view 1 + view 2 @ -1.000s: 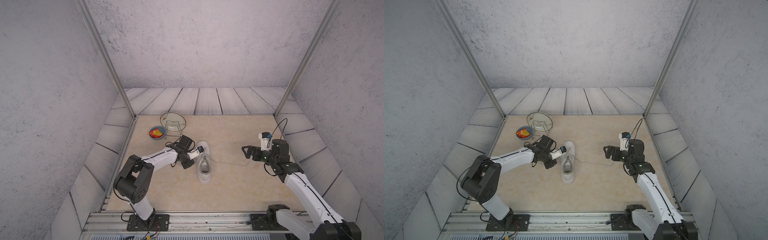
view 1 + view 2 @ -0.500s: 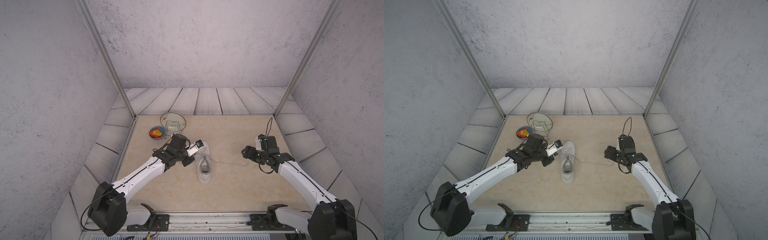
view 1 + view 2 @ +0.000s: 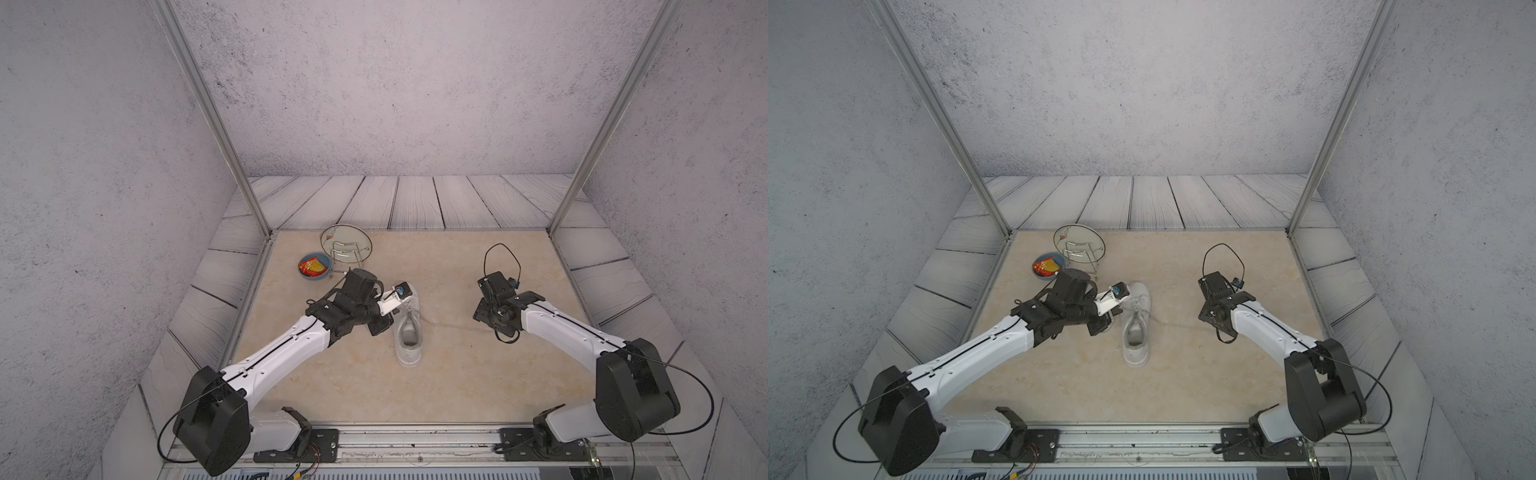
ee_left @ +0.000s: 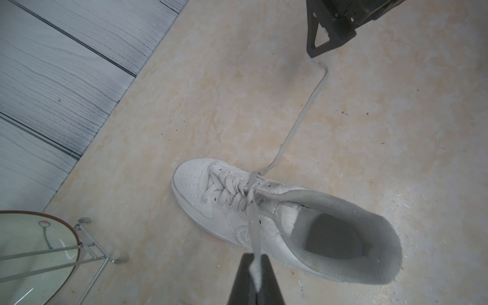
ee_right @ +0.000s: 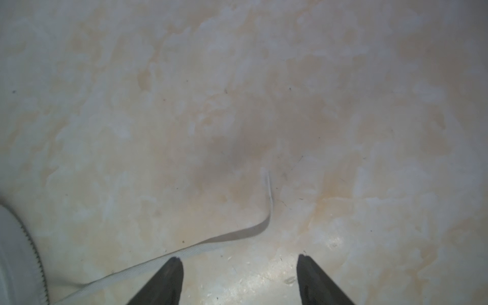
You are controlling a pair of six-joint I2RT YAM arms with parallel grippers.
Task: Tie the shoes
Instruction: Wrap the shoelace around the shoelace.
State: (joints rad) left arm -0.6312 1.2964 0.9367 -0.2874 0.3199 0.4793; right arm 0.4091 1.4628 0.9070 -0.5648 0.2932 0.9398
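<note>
- The shoe (image 3: 409,328) is lying about mid-table (image 3: 457,386), its toe pointing toward the far edge.
- The left gripper (image 4: 255,274) is pinching one lace (image 4: 254,227) tight, just beside the shoe on the side facing the left edge.
- The right gripper (image 5: 239,261) is hovering with its jaws apart and holding nothing, over the other lace (image 5: 232,233), which is trailing toward the right edge.
- Doing this well probably means centring that lace between the jaws before closing, because it is now running beside one finger (image 5: 169,277).
- Compared with a second ago, the right gripper is sitting lower and narrower, the left arm (image 3: 291,345) is bending more sharply, and the shoe is staying put.
</note>
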